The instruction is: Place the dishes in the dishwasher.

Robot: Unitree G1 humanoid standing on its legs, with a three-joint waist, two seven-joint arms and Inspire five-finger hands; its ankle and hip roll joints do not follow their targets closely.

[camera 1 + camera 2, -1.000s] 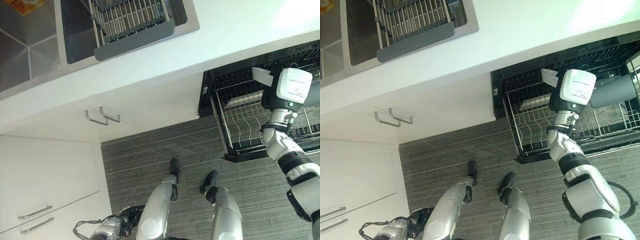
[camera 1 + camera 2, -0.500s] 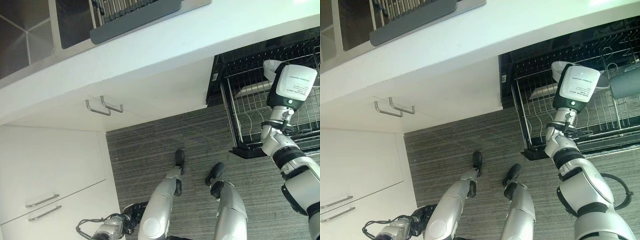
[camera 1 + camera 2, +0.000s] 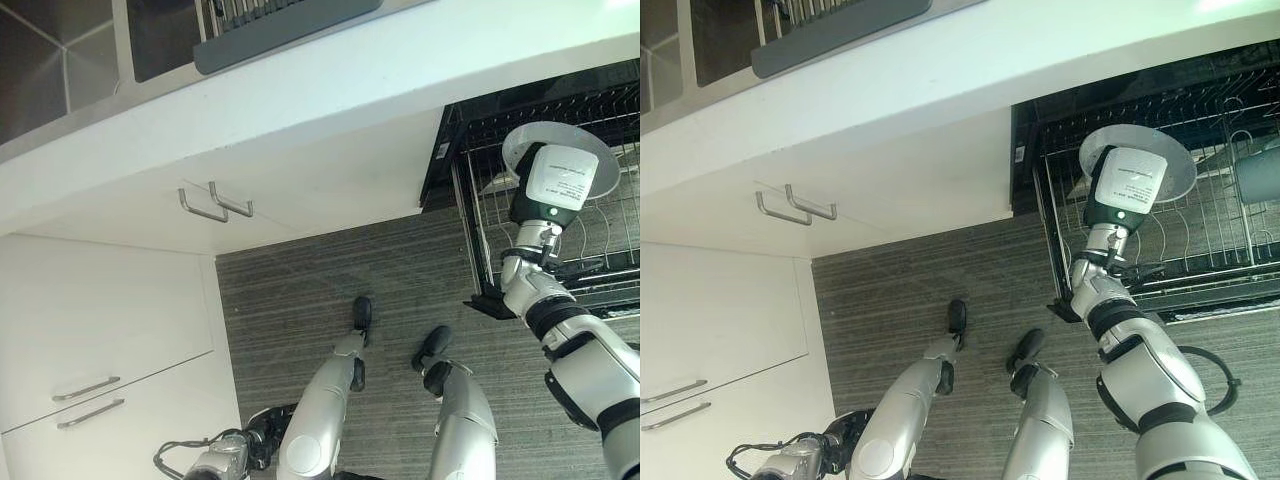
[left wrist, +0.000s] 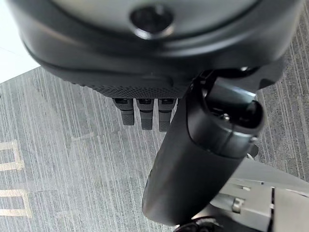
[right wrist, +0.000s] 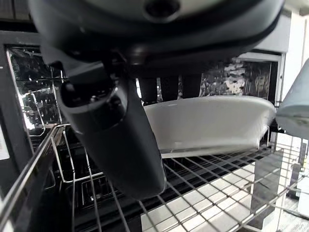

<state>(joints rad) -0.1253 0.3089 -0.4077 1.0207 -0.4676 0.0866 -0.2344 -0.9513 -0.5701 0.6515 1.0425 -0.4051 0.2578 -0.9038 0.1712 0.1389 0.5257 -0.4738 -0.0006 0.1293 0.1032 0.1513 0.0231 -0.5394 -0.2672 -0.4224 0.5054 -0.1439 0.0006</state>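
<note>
A white round dish (image 3: 521, 148) is held over the pulled-out wire rack (image 3: 478, 232) of the dishwasher, near the rack's left side. My right hand (image 5: 116, 140) is shut on it: the fingers (image 5: 170, 88) lie over its rim and the thumb closes from the near side. In the right wrist view the dish (image 5: 212, 124) hangs just above the rack's wires (image 5: 203, 193). My left hand (image 4: 193, 159) hangs low beside me over the striped floor, fingers relaxed and holding nothing.
A grey cup (image 3: 1260, 175) lies in the rack at the right. The white counter (image 3: 400, 70) runs above the dishwasher, with a sink and a dark drainer (image 3: 285, 30) at the back. Cabinet handles (image 3: 215, 203) and drawers (image 3: 85, 390) stand to the left.
The camera has shifted. My right hand has turned the dish, so its round face now shows, and has carried it toward the rack's left side. The left hand has stayed put.
</note>
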